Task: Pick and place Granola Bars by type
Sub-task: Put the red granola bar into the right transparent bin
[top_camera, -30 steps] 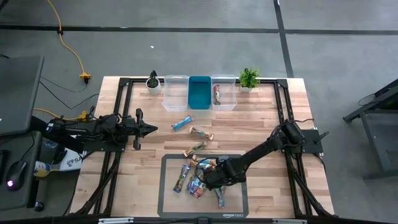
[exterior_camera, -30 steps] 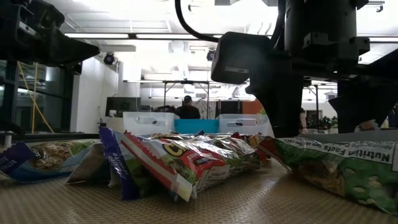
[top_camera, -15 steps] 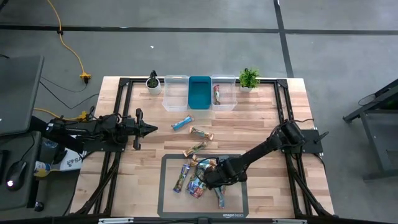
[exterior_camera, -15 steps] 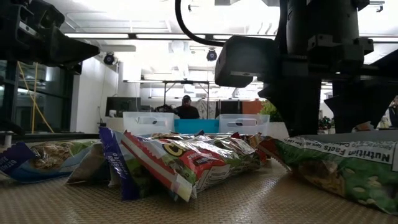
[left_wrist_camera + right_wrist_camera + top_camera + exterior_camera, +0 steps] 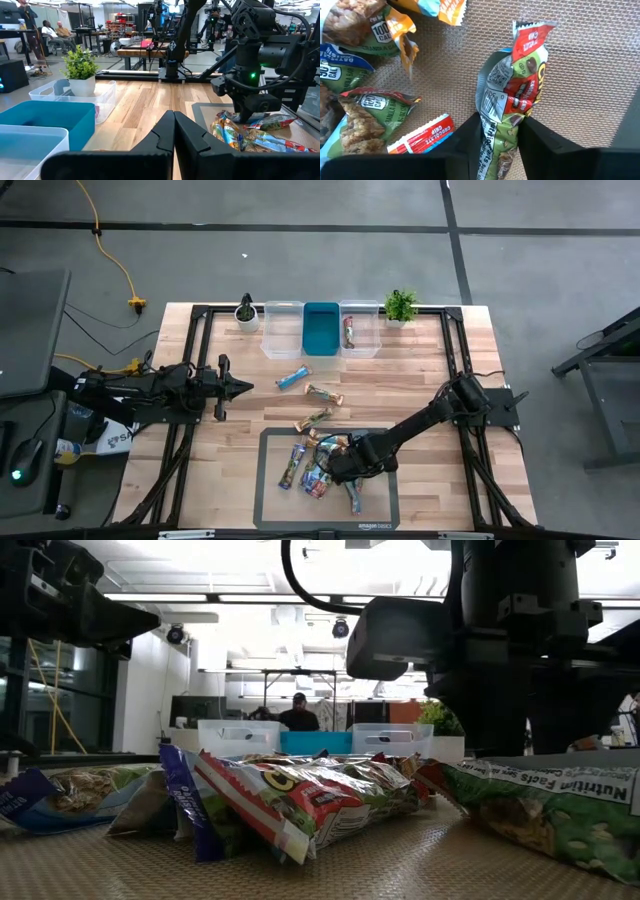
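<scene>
light wooden desk [image 5: 400, 380] with a grey mat [image 5: 268, 480] at the front carrying a pile of shiny granola bars [image 5: 312, 470]. a few more lie on the wood and one's in a clear plastic bin [image 5: 360, 330] at the back. right claw [image 5: 501, 131] is down on the pile, clamped on a red and green wrapped bar [image 5: 512, 107]. left claw [image 5: 173, 131] hovers over the desk's left side, pressed together.

One camera looks straight down on my whole table [image 5: 400, 380]. One sits low on the mat [image 5: 400, 860], very near. My left wrist camera looks forward, the right one down. All share the bars [image 5: 512, 105].
</scene>
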Available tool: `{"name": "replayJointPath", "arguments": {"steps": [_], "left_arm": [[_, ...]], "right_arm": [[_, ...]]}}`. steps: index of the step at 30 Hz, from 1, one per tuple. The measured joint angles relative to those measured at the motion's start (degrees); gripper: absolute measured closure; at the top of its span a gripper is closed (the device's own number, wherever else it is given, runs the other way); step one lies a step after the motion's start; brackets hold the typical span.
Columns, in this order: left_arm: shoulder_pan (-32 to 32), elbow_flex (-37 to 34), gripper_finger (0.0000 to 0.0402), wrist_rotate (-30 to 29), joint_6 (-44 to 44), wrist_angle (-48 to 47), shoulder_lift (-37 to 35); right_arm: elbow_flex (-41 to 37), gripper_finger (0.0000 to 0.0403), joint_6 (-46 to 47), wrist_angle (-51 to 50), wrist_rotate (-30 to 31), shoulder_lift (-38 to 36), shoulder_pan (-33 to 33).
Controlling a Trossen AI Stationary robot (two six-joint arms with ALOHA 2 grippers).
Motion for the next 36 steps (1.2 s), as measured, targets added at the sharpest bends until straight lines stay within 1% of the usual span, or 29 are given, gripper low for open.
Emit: {"name": "replayJointPath", "arguments": {"steps": [5,16,20,24,36], "left_arm": [[0.00,0.02,0.0401,-0.02,0.02,0.00,0.00],[-0.01,0.00,0.0401,-0.02,0.00,0.00,0.00],[-0.02,0.00,0.0401,-0.02,0.02,0.00,0.00],[-0.01,0.01,0.0401,-0.02,0.00,0.00,-0.01],[0.00,0.02,0.0401,0.00,0.01,0.00,-0.01]], "right_arm": [[0.00,0.0317,-0.57,0.16,-0.09,0.00,0.00],[-0.11,0.0319,-1.84,1.06,-0.87,-0.28,0.00],[-0.06,0.0319,-1.92,2.10,0.69,-1.92,0.13],[0.02,0.0319,-2.36,1.09,2.99,-3.15,0.13],[0.02,0.0319,-5.03,2.65,4.26,-3.85,0.28]]}}
